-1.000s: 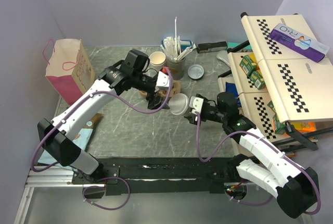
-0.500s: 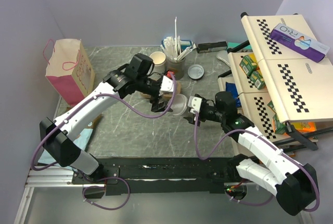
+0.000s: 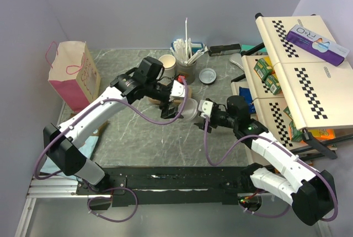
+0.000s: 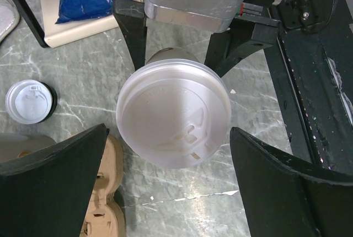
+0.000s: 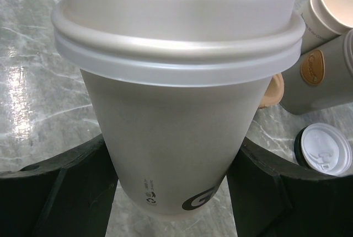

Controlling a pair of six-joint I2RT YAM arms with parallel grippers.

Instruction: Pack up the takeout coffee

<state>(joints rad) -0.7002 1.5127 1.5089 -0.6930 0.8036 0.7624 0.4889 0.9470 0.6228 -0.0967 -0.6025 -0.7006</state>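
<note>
I see my right tool (image 5: 174, 195) clamping the smooth off-white paper cup (image 5: 171, 127), its round, rimmed plastic lid (image 4: 174, 118) seated. My left tool (image 4: 171, 187) hangs spread wide above it.

Grey marbled table (image 3: 127, 132): pink paper bag (image 3: 71, 71) upper left; grey cup of straws (image 3: 186, 69), white round plastic lid (image 3: 208, 75) upper centre; brown cardboard tray (image 4: 107, 215) centre.

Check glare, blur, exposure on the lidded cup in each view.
Right wrist: cup fills frame, sharp, print readable; glare patch on table. Left wrist: lid evenly lit, embossing clear, fingers near-black silhouettes. Top external: sharp, evenly lit.
</note>
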